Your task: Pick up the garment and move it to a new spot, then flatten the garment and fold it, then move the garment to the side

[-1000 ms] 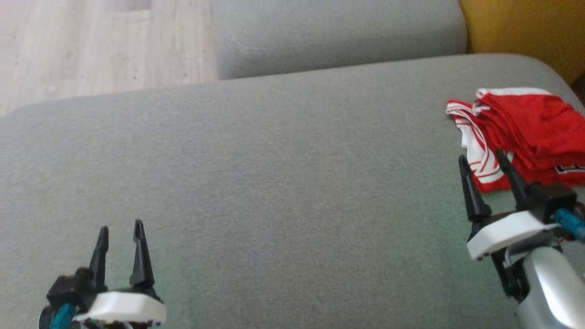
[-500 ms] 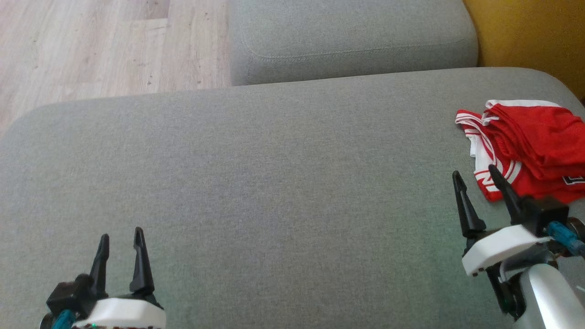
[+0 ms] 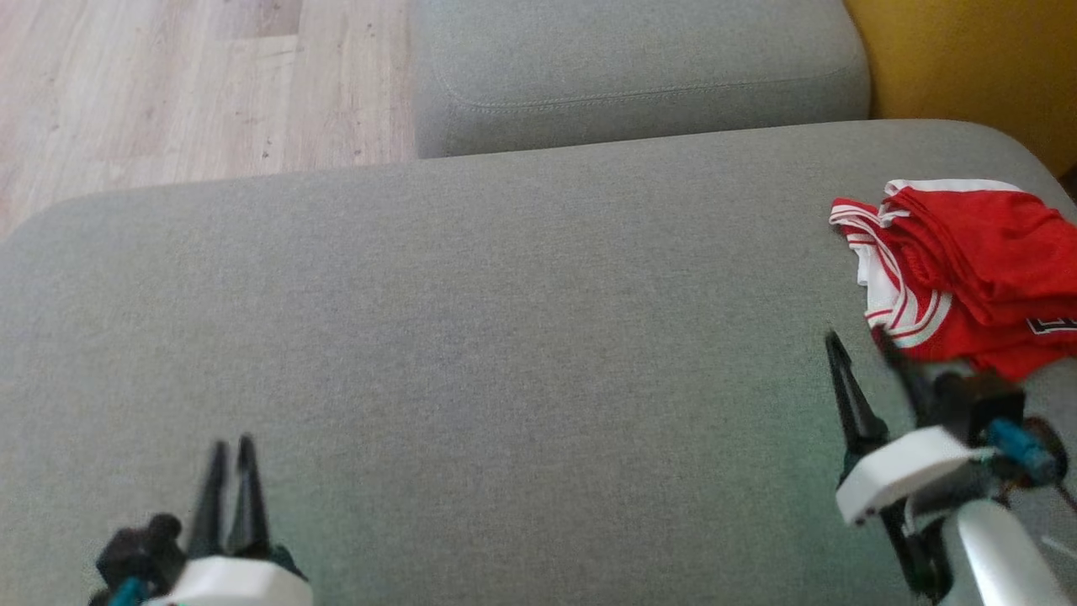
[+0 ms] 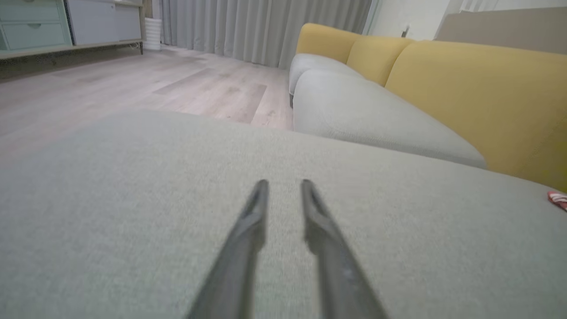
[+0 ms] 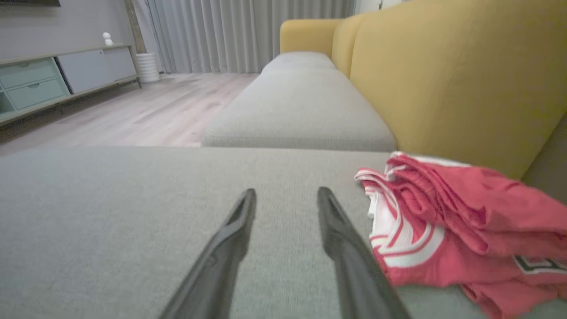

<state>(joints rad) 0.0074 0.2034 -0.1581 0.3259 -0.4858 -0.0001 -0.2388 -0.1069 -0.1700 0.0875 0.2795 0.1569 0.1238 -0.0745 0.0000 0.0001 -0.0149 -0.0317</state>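
Observation:
The garment [image 3: 976, 261] is a red jersey with white striped trim, lying bunched in folds at the far right of the grey seat cushion [image 3: 522, 337]. My right gripper [image 3: 863, 349] hovers just in front of the garment's near left corner, open and empty. In the right wrist view the garment [image 5: 447, 217] lies right of my right gripper [image 5: 287, 194], beside the right finger. My left gripper [image 3: 231, 450] is low at the left over bare cushion, its fingers a narrow gap apart and empty. In the left wrist view my left gripper [image 4: 283, 184] points across the cushion, and a sliver of garment [image 4: 557, 199] shows at the right edge.
A second grey cushion [image 3: 639, 67] adjoins the far side. The yellow backrest [image 3: 976, 67] rises at the right, behind the garment. Wooden floor [image 3: 168, 84] lies beyond the cushion's left far edge. A low cabinet [image 5: 44, 84] stands across the room.
My left gripper's fingers have drawn closer together. My right gripper has slipped a little lower in the picture, off the garment's edge. The head camera has shifted; the garment lies as before.

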